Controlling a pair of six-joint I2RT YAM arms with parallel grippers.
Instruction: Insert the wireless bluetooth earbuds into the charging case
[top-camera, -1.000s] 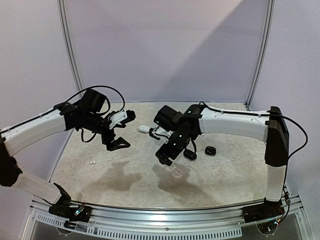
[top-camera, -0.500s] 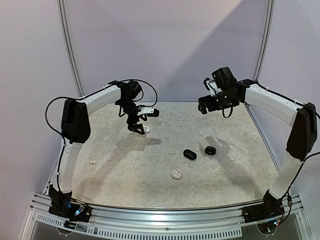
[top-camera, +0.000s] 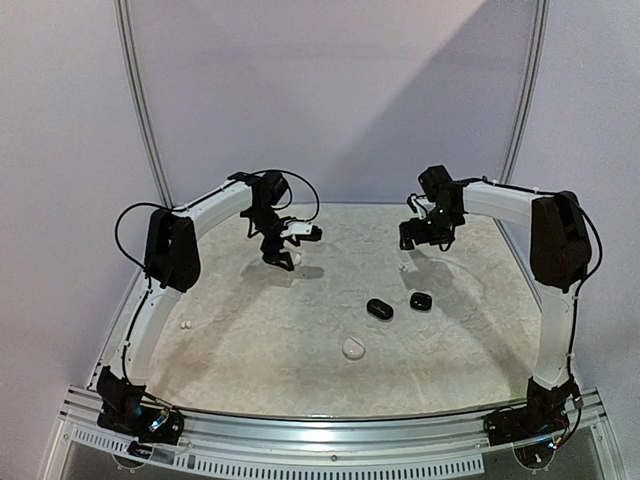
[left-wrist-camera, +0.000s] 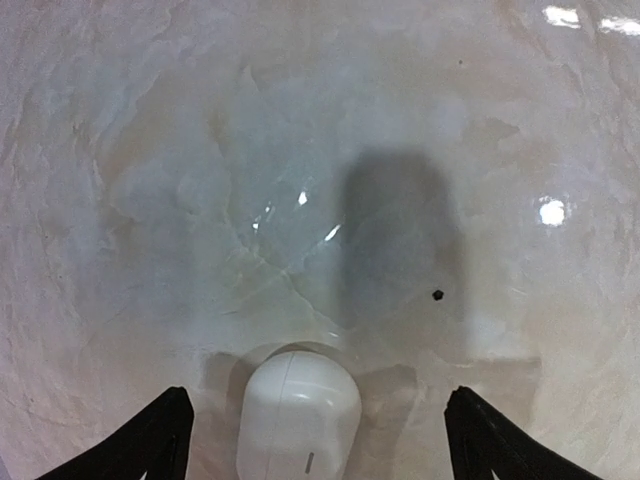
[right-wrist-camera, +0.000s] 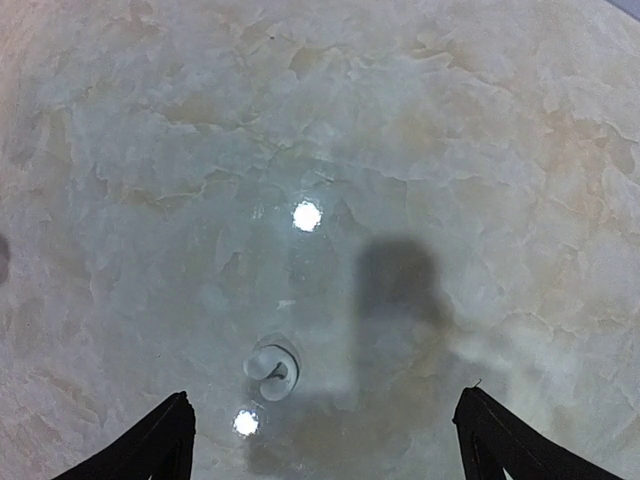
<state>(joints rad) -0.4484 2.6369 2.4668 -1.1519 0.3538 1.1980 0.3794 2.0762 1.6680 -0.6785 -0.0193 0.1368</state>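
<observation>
A closed white charging case (left-wrist-camera: 298, 415) lies on the marble table between the spread fingers of my left gripper (left-wrist-camera: 317, 400), which is open and hangs just above it; the same case (top-camera: 291, 258) sits just left of centre in the top view, under my left gripper (top-camera: 284, 250). A tiny white earbud (right-wrist-camera: 272, 368) lies on the table left of centre between the open fingers of my right gripper (right-wrist-camera: 322, 400). From above, that earbud (top-camera: 403, 267) sits just in front of my right gripper (top-camera: 418, 240). Another white earbud (top-camera: 184, 325) lies alone near the left edge.
A black oval case (top-camera: 379, 309) and a smaller black piece (top-camera: 420, 300) lie mid-table. A white rounded piece (top-camera: 353, 348) sits nearer the front. Metal posts and a wall bound the table's far side.
The right arm has swung from mid-table out to the far side. The left gripper has come down over the white case, the right over the white earbud. Nothing has been gripped.
</observation>
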